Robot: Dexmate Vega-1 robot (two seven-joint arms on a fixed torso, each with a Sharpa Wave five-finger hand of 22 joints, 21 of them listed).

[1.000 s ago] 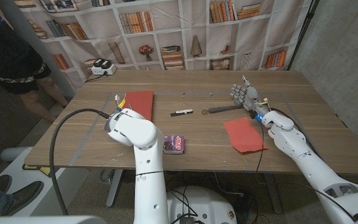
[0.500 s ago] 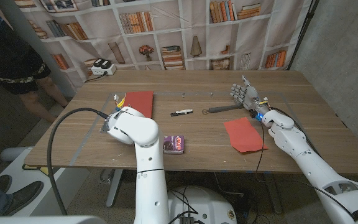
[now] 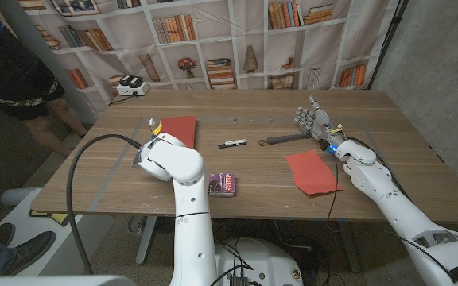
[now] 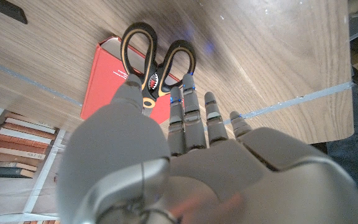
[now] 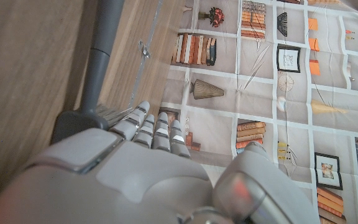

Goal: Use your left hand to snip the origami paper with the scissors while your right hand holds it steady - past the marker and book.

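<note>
Robot lab or test room dressed up as a home study. Bookshelves behind the table (image 3: pixel 237 171) are just a printed backdrop (image 3: pixel 213 40) hung as a sheet, creases visible. Bare concrete wall (image 3: pixel 436 56) on one side. Thick cable (image 3: pixel 78 183) loops off the left arm. Charger box (image 3: pixel 130 84) on the table's far corner. A person (image 3: pixel 10 71) stands by, watching.

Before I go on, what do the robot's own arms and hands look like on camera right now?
Both arms are glossy white, built of rounded shell segments. A thick black cable loops off the left arm. The left hand and right hand are metallic grey with dark bands between the finger segments. A small blue light glows at the right wrist, with thin wires running beside it.
</note>
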